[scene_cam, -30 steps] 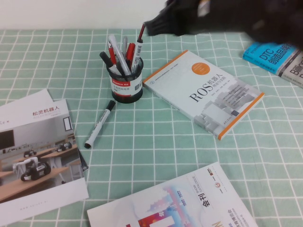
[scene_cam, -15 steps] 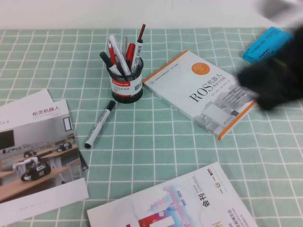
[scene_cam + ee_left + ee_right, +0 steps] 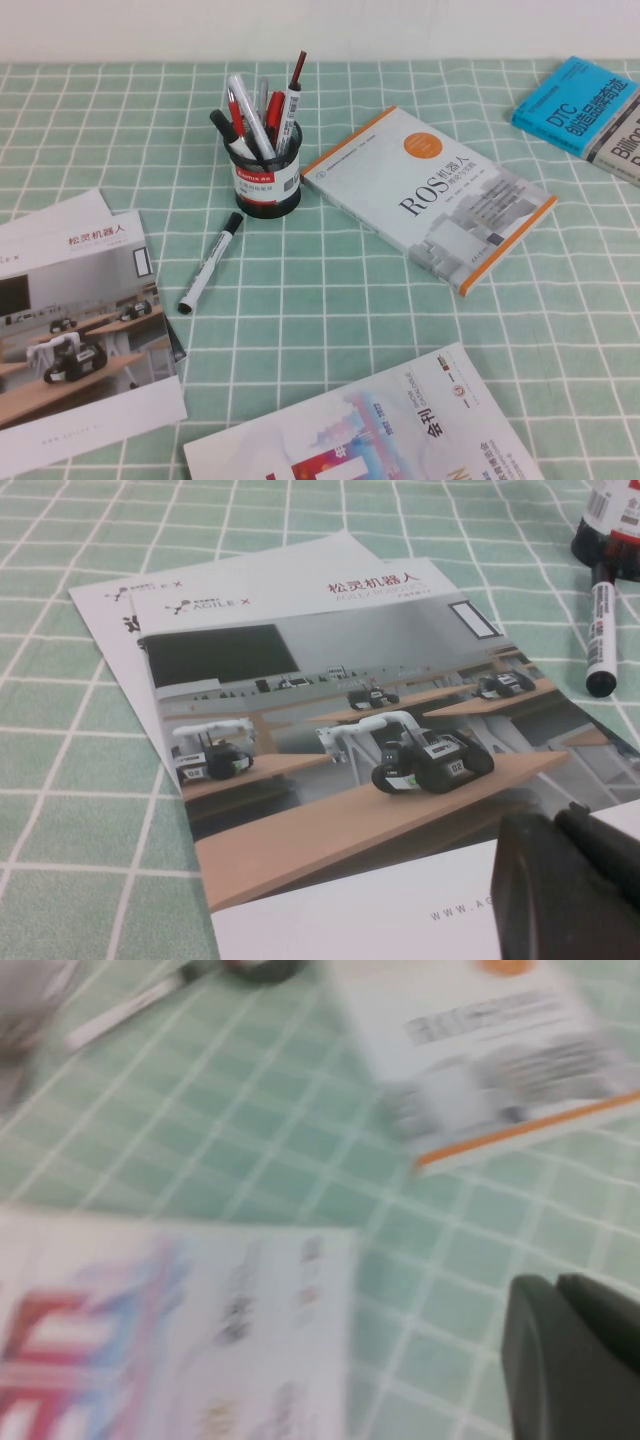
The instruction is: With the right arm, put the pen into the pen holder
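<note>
The black mesh pen holder [image 3: 266, 172] stands left of centre on the table, full of several pens. The pale white-grey pen [image 3: 247, 112] stands in it, leaning left. Neither arm shows in the high view. My right gripper [image 3: 555, 1282] is shut and empty, above the green cloth between the ROS book [image 3: 490, 1050] and a magazine [image 3: 150, 1330], far from the holder. My left gripper [image 3: 565, 825] is shut and empty over the brochure [image 3: 330, 730]. The holder's base also shows in the left wrist view [image 3: 612, 525].
A white marker with a black cap [image 3: 211, 262] lies on the cloth just in front of the holder. The ROS book [image 3: 430, 190] lies to its right, blue books [image 3: 585, 105] at the far right, brochures [image 3: 70, 320] at the left, a magazine [image 3: 380, 430] at the front.
My right arm has swept from above the holder to the right and out of the high view. The pens and the holder have not moved.
</note>
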You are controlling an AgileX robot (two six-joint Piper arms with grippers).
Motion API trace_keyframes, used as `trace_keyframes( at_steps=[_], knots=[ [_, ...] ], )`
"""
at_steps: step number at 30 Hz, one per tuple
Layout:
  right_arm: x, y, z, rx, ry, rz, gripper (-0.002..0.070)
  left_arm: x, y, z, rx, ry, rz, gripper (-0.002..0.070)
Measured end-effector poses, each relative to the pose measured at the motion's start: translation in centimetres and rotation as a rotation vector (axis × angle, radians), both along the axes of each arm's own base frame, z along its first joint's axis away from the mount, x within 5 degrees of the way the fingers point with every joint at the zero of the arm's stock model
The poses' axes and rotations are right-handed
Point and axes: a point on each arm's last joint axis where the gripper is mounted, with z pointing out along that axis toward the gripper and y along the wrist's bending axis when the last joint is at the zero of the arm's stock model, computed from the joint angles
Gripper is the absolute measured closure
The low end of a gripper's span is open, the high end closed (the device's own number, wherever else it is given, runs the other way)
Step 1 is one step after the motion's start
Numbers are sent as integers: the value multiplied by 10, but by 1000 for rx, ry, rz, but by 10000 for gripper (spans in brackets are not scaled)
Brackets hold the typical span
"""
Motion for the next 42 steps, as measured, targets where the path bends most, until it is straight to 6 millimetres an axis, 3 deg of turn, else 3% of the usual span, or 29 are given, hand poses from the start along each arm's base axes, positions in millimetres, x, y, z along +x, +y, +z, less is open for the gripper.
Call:
trace_keyframes(
  at_steps=[9,12,18,33,42],
  knots=[
    [-10,-42,-89,211,-171,-463,695,0,0,0,0,0,-2,680],
    [-18,-47,-109,219,-236,-511,695,0,0,0,0,0,-2,680],
    [-28,-47,-137,158,-397,-446,695,0,0,0,0,0,-2,680],
    [-34,-46,-148,164,-446,-415,695,0,0,0,0,0,-2,680],
    [-36,-45,-158,161,-329,-419,695,0,0,0,0,0,-2,680]
  ],
)
